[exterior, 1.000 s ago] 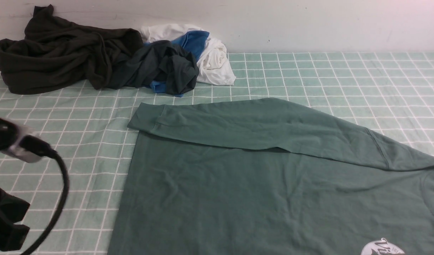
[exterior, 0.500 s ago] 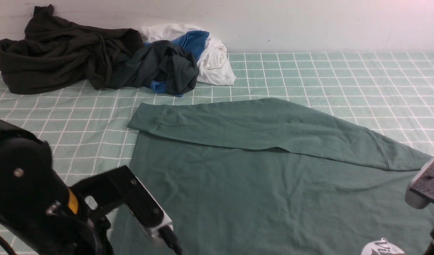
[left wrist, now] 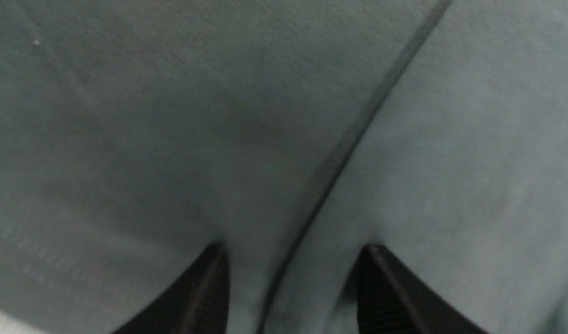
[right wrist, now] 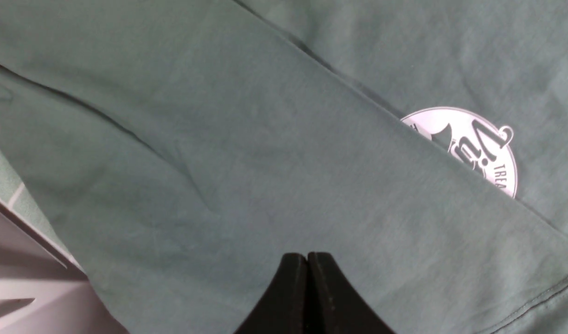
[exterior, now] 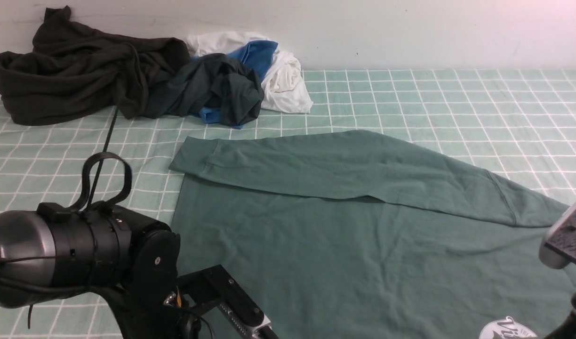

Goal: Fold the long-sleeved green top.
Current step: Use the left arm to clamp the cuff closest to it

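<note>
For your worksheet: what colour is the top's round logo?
The logo is white with dark lettering; right wrist view.

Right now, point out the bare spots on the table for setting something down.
Free: the checked cloth at the far right, between wall and sleeve; a strip left of the green top. Crowded: the far left, under the clothes pile.

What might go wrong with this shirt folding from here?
1. The left gripper is open, straddling a dark line in the green top, a seam or a layer's edge; it may pinch the wrong layers and fold crooked.
2. The right gripper is shut with no cloth in it; if only one side lifts, the top could drag askew.
3. The folded sleeve lies loose across the top and may slip off when lifted.
</note>
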